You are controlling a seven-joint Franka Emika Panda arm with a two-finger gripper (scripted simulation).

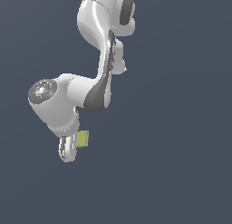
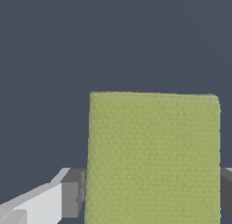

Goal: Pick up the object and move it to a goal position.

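Observation:
The object [image 2: 154, 155] is a flat yellow-green block that fills much of the wrist view. It sits between my two fingers. One grey pad [image 2: 72, 198] presses one side of it, and the other pad [image 2: 226, 191] meets the opposite side at the frame's edge. My gripper [image 2: 149, 198] is shut on it. In the exterior view the object [image 1: 83, 139] pokes out beside the white gripper [image 1: 68, 150] below the arm's wrist, with part of it hidden behind the hand.
The white arm [image 1: 102, 46] reaches down from the top of the exterior view. A plain dark blue-grey surface [image 1: 172, 150] lies all around it.

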